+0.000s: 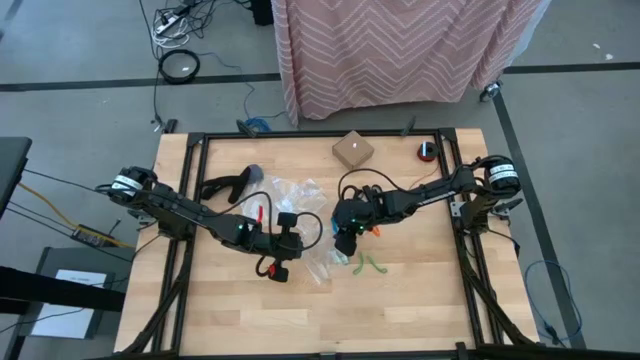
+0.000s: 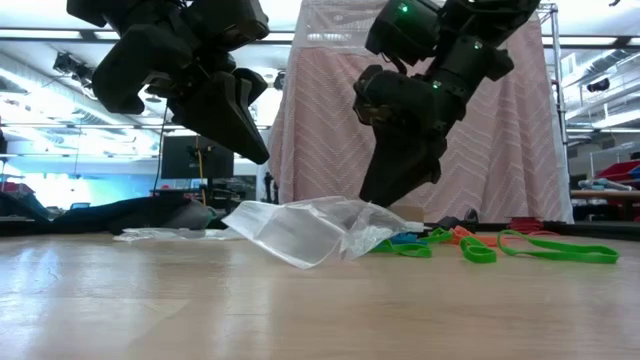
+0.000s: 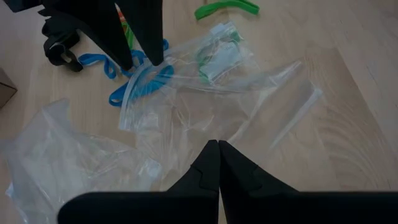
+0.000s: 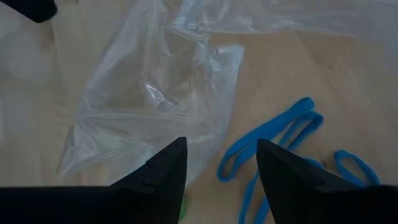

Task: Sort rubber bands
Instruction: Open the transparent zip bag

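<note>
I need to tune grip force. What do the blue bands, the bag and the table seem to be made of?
Blue bands: likely rubber, matte, lying in limp flat loops.
Bag: thin clear plastic film, glossy, creased and see-through.
Table: pale wood planks, smooth, with visible grain.

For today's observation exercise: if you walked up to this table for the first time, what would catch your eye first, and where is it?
Crumpled clear bags lie heaped at the table's middle, between the two dark arms. The right gripper hangs open just above a bag's edge, next to a tangle of blue bands; the left gripper is shut, hovering over the bags. A bright green band lies alone on bare wood nearer the front edge.
</note>
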